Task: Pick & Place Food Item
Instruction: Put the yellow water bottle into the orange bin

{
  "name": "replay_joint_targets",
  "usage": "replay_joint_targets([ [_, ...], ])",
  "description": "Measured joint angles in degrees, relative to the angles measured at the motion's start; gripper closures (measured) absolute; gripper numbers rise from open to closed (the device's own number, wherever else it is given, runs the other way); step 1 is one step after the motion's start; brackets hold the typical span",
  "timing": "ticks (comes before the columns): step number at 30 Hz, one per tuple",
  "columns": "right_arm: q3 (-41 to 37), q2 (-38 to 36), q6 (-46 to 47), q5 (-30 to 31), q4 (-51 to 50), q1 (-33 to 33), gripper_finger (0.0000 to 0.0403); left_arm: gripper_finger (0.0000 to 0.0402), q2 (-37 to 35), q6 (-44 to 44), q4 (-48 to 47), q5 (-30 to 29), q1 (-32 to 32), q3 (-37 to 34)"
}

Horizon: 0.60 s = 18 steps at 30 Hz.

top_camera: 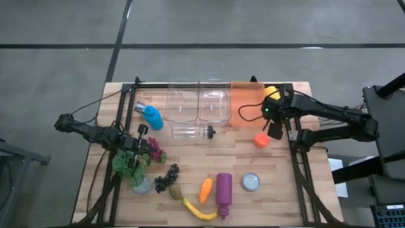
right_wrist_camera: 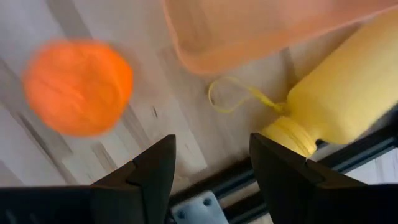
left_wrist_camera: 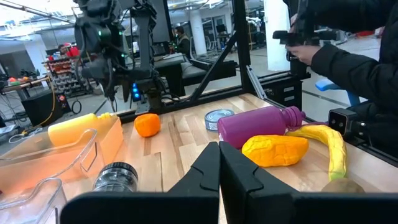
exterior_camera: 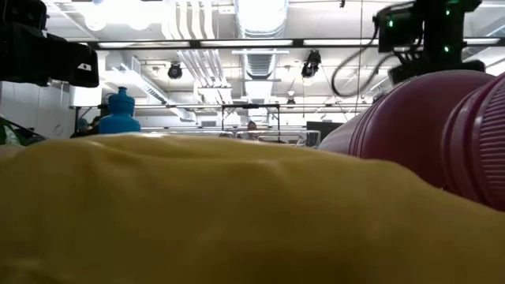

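Observation:
An orange round fruit (top_camera: 261, 140) lies on the wooden table near its right edge; it also shows in the right wrist view (right_wrist_camera: 78, 87) and the left wrist view (left_wrist_camera: 148, 124). My right gripper (top_camera: 274, 131) hangs over the table beside the fruit and points down. It is open (right_wrist_camera: 211, 149), and only bare wood and parts of the frame show between its fingers, with the fruit off to one side. My left gripper (top_camera: 135, 155) waits at the table's left, level and shut (left_wrist_camera: 219, 149), over leafy greens (top_camera: 130, 163).
An orange tray (top_camera: 247, 101) and a yellow bottle (top_camera: 271, 92) lie just beyond the right gripper, with clear containers (top_camera: 196, 104), a blue bottle (top_camera: 152, 116) and a clear jar (top_camera: 190, 132) farther left. A purple bottle (top_camera: 223, 190), can (top_camera: 251, 182), carrot (top_camera: 205, 189), banana (top_camera: 199, 211) and dark grapes (top_camera: 167, 178) lie near the front.

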Motion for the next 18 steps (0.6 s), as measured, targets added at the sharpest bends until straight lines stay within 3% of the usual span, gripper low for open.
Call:
replay_joint_targets([
  [11,-2.18,2.18,-7.89,-1.39,5.82,0.03,0.0199,0.0400,0.00,0.00,0.00,-0.02,0.00,0.00],
  [18,-3.47,2.16,-8.27,-1.57,7.23,0.00,0.0199,0.0400,0.00,0.00,0.00,-0.01,-0.01,0.01],
])
